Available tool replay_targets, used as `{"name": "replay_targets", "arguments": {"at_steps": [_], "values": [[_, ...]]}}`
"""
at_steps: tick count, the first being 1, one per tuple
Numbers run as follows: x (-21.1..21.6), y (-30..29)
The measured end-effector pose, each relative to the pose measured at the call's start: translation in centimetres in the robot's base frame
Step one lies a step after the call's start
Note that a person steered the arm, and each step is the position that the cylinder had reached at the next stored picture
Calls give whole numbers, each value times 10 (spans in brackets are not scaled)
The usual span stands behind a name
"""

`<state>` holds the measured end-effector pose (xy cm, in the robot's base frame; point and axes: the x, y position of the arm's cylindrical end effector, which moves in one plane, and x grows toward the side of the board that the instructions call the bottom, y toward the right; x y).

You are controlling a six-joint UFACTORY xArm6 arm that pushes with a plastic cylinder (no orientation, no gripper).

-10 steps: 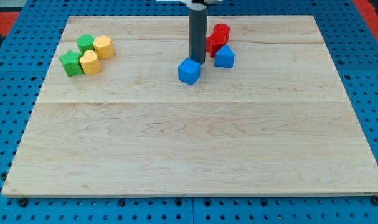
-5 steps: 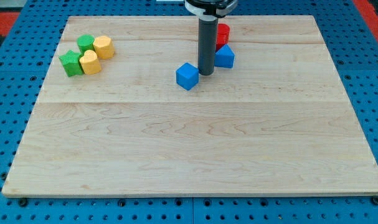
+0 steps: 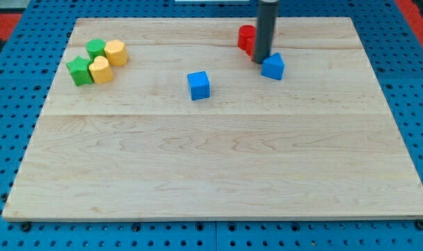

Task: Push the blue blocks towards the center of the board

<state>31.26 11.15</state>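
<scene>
near the board's (image 3: 218,174) top-left corner, two green blocks (image 3: 79,70) (image 3: 95,49) and two yellow blocks (image 3: 100,70) (image 3: 116,52) huddle together, touching. red blocks (image 3: 247,38) sit by the top edge, right of centre.

We show only our rod (image 3: 265,31): a straight, smooth, dark grey cylinder of even thickness, with a faint lighter sheen along its length. Its upper part runs out of the view's top. Our tip (image 3: 261,61) ends blunt and flat, the same dark colour.
</scene>
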Motion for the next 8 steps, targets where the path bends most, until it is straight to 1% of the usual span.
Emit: {"name": "replay_targets", "arguments": {"at_steps": [1, 2, 3, 4, 6, 7, 8], "values": [[14, 56], [35, 74], [27, -37], [36, -55], [18, -96], [-21, -150], [-35, -234]]}}
